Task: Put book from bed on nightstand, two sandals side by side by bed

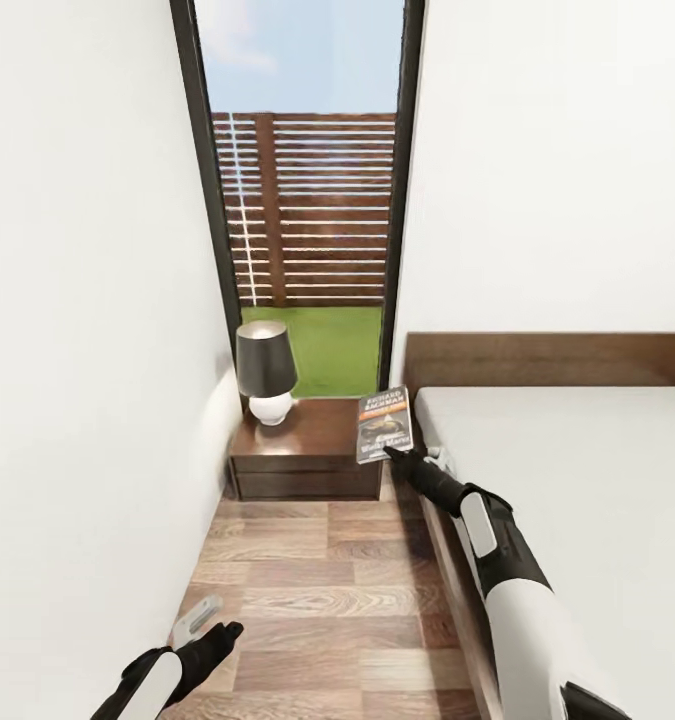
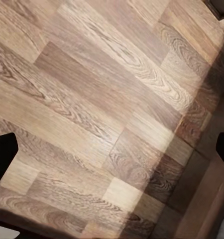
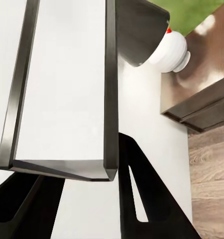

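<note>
The book (image 1: 384,420), a dark paperback with an orange band, hangs tilted over the right end of the nightstand (image 1: 312,440). My right gripper (image 1: 395,455) is shut on its lower edge. In the right wrist view the book's pale face (image 3: 62,84) stands between the black fingers (image 3: 142,199), with the lamp (image 3: 164,42) beyond it. The bed (image 1: 567,480), with its pale mattress, lies just right of my right arm. Low over the wood floor, my left gripper (image 1: 225,630) is open and holds nothing (image 2: 112,152). The sandals are out of view.
A lamp (image 1: 267,375) with a dark shade stands on the nightstand's left half. A white wall (image 1: 87,400) bounds the narrow plank-floored aisle (image 1: 327,590) between wall and bed. The tall window (image 1: 307,200) sits behind the nightstand. The small pale grey piece by the wall is part of my left gripper.
</note>
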